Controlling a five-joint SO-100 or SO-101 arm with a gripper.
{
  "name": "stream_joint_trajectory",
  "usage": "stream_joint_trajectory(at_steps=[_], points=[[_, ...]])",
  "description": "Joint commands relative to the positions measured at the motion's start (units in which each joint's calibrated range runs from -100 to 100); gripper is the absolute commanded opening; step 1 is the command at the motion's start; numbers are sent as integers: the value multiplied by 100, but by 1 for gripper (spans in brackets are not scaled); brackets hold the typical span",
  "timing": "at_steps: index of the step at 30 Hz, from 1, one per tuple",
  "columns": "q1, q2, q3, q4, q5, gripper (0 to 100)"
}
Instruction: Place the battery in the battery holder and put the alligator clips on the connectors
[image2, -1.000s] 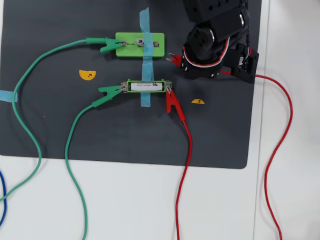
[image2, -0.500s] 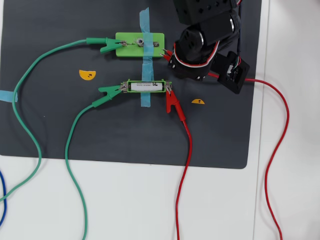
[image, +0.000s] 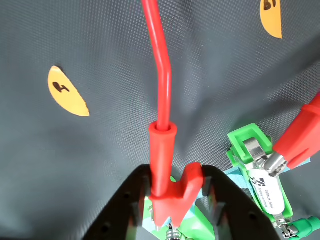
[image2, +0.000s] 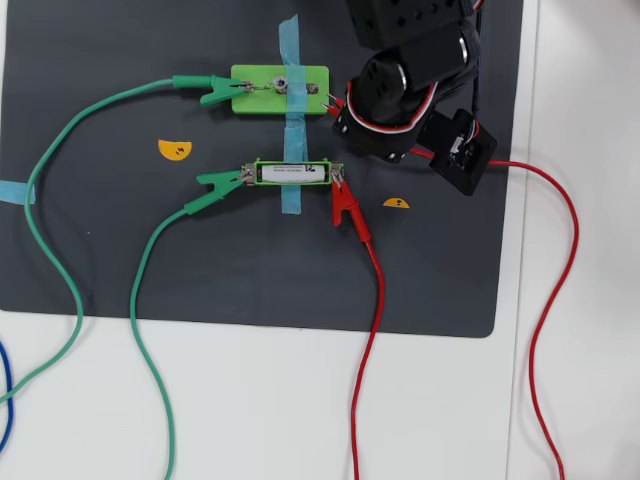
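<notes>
Fingers: gripper (image: 172, 210) clenched on a red alligator clip (image: 167, 165), at the wider green plate's (image2: 255, 90) 3 o'clock end.
Done: battery (image2: 290, 172) lies in the battery holder (image2: 293, 186); green clip (image2: 215, 185) at 9 o'clock, second red clip (image2: 345, 205) at 3 o'clock; another green clip (image2: 210, 92) on the plate.
Left: probably seat and release the held clip.
Around: blue tape (image2: 290, 200), orange stickers (image: 67, 92); red wire (image: 160, 55) trails at 12 o'clock in the wrist view.
</notes>
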Motion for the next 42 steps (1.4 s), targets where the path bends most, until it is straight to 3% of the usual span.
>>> stream_joint_trajectory(at_steps=[1,12,42], points=[[356,-163,-11,2,-170,1],[700,-154,190,-23,-228,1],[164,-171,217,-6,-332,1]])
